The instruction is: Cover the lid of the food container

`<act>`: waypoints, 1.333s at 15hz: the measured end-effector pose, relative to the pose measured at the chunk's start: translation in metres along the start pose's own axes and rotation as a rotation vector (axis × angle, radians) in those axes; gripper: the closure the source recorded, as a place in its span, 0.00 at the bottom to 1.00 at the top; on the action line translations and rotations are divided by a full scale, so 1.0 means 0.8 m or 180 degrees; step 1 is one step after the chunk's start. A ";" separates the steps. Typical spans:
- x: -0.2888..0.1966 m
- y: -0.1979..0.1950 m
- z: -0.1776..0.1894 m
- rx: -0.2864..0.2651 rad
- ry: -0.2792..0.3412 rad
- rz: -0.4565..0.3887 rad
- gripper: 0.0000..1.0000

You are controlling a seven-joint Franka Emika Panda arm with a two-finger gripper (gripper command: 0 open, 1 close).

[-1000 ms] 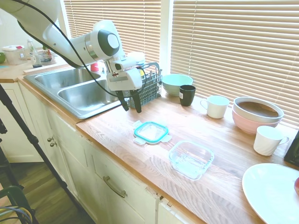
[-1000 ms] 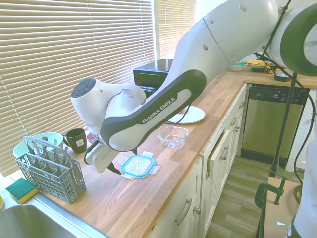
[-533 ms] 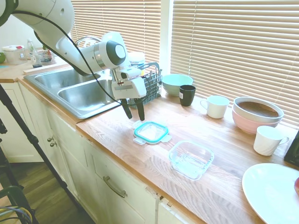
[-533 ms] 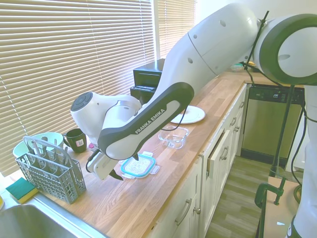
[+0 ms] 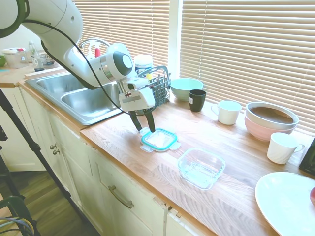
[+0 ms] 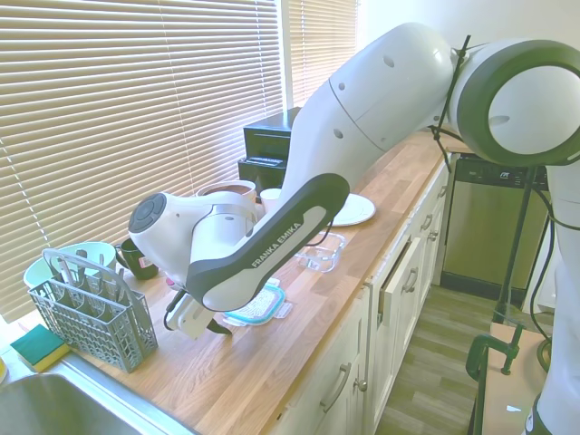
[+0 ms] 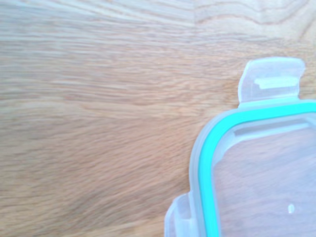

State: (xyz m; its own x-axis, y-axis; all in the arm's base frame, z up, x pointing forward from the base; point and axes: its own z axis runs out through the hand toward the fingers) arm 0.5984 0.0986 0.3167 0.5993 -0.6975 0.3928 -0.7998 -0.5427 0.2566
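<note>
Lid [image 5: 159, 139] lying ungrasped on surface [image 5: 246, 162] beside uncovered food container [image 5: 201, 167], spread-fingered tool [image 5: 142, 129] hovering at its edge; pickup, placement remaining.

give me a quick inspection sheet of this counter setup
surface: wooden countertop, sink at one end
job's things: lid flat on the counter; food container beside it, uncovered
clutter: cutlery basket, mint bowl, dark mug, two white mugs, pink bowl, white plate
gripper: gripper open, low at the lid's edge, holding nothing
cables: nothing seen on the counter
surroundings: closed window blinds, dishwasher
</note>
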 end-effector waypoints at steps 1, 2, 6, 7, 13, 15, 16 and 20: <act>0.002 0.002 0.002 -0.0023 0.0015 0.0001 0.00; 0.005 0.003 0.004 -0.0052 0.0026 0.0005 0.00; 0.012 0.006 0.010 -0.0148 0.0068 0.0006 0.00; 0.014 0.007 0.012 -0.0174 0.0086 0.0001 0.00; 0.038 -0.005 0.023 -0.0378 0.0217 0.0019 0.00; 0.045 -0.010 0.026 -0.0425 0.0223 0.0048 0.00; 0.048 -0.011 0.027 -0.0442 0.0225 0.0061 0.00; 0.055 -0.012 0.031 -0.0479 0.0230 0.0094 1.00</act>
State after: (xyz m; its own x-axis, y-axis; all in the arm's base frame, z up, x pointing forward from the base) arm 0.6334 0.0613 0.3099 0.5757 -0.6737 0.4633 -0.8164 -0.4423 0.3713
